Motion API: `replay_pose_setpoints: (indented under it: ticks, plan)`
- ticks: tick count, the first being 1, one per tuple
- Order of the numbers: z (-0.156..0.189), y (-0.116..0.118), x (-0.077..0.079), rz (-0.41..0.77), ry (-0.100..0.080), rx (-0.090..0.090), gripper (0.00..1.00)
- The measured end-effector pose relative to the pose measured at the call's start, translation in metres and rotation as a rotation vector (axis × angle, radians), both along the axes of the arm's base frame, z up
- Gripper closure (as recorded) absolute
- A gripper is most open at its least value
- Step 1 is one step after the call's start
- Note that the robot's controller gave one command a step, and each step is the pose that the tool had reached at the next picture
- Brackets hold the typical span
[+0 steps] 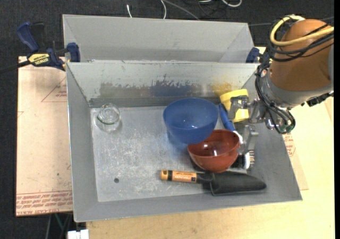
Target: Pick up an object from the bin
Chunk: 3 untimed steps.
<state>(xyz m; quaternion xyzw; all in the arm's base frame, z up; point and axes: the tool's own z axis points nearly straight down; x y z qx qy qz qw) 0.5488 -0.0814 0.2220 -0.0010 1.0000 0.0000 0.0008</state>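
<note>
My gripper (248,150) hangs low at the right side of the bin, just beside the right rim of a red-brown bowl (213,151); whether it touches the rim I cannot tell. A larger blue bowl (190,119) stands upright right behind the red one, touching it. In front of both lies a tool with an orange handle and a black head (215,179), the head under my gripper's near side. A yellow thing with a blue part (234,101) sits against the back right wall, behind the gripper.
A small clear glass (108,116) stands alone at the back left. The arm with its orange cover and cables leans in over the right rim. Bare floor spans the bin's left and front left.
</note>
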Motion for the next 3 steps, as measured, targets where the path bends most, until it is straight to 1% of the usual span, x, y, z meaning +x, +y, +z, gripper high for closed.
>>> replay_pose_setpoints:
  ticks: [1, 2, 3]
  plan:
    - [0.000, 0.000, 0.000, 0.000, 0.000, 0.000, 0.00]
    - [-0.014, 0.011, 0.003, 0.027, -0.006, -0.003, 0.00]
    - [0.040, -0.012, 0.018, 0.044, -0.011, -0.003, 0.00]
